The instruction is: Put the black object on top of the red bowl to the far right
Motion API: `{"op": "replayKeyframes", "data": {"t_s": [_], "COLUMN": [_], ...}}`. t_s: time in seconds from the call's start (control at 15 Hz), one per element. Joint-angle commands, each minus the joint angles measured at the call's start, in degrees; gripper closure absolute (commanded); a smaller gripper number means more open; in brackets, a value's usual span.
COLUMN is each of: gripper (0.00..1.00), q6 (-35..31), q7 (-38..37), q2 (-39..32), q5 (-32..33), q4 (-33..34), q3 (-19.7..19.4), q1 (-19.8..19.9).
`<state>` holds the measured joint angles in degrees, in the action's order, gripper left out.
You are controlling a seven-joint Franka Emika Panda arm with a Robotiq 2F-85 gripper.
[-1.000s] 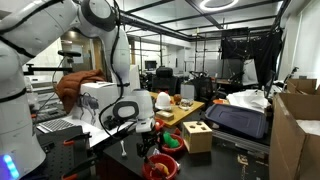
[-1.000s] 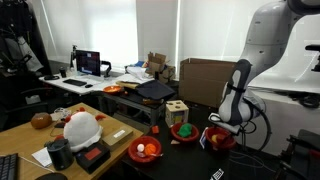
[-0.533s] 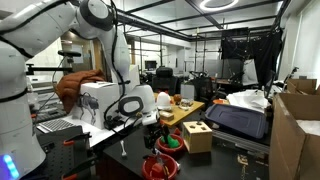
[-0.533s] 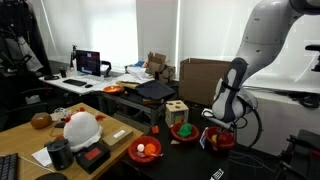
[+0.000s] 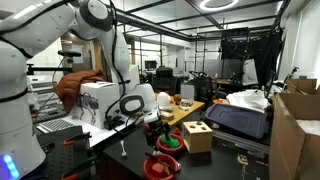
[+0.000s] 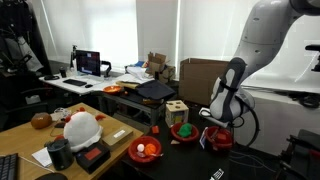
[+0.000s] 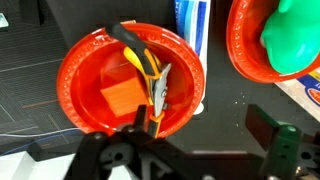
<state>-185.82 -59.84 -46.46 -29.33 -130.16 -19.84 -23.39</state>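
Note:
My gripper stands open with nothing between its fingers. It hovers over the edge of a red bowl that holds an orange block and yellow-handled pliers. In both exterior views the gripper hangs just above this red bowl, which is the end one in the row of bowls. I cannot pick out the black object in any view.
A second red bowl with a green thing in it sits close by, and a third further along. A blue-and-white tube lies between the bowls. A wooden block with holes and cardboard boxes are nearby.
The arm has lifted and shifted a little over the end bowl, so more of the bowl shows. The jaws stay open.

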Motion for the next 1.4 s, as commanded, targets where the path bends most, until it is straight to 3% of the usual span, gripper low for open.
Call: {"op": "replayKeyframes", "data": {"t_s": [0.0, 0.27, 0.4, 0.67, 0.87, 1.0, 1.33], "gripper": [0.0, 0.0, 0.0, 0.0, 0.0, 0.0, 0.0], "q6": [-4.72, -9.81, -10.52, -3.53, 4.08, 9.81, 22.35], "q7": [4.41, 13.86, 18.73, 28.51, 36.63, 41.71, 49.34], "q2": [2.53, 6.61, 9.66, 12.38, 14.88, 17.11, 24.03], "q5": [3.13, 7.93, 11.16, 17.89, 18.93, 18.55, 18.4], "q4": [-1.02, -3.52, -5.46, -3.81, -3.98, -4.39, -6.53], "q3": [5.26, 13.62, 19.39, 28.97, 33.29, 33.82, 30.65], "q1": [3.71, 9.58, 14.99, 25.93, 30.48, 31.02, 27.2]}}
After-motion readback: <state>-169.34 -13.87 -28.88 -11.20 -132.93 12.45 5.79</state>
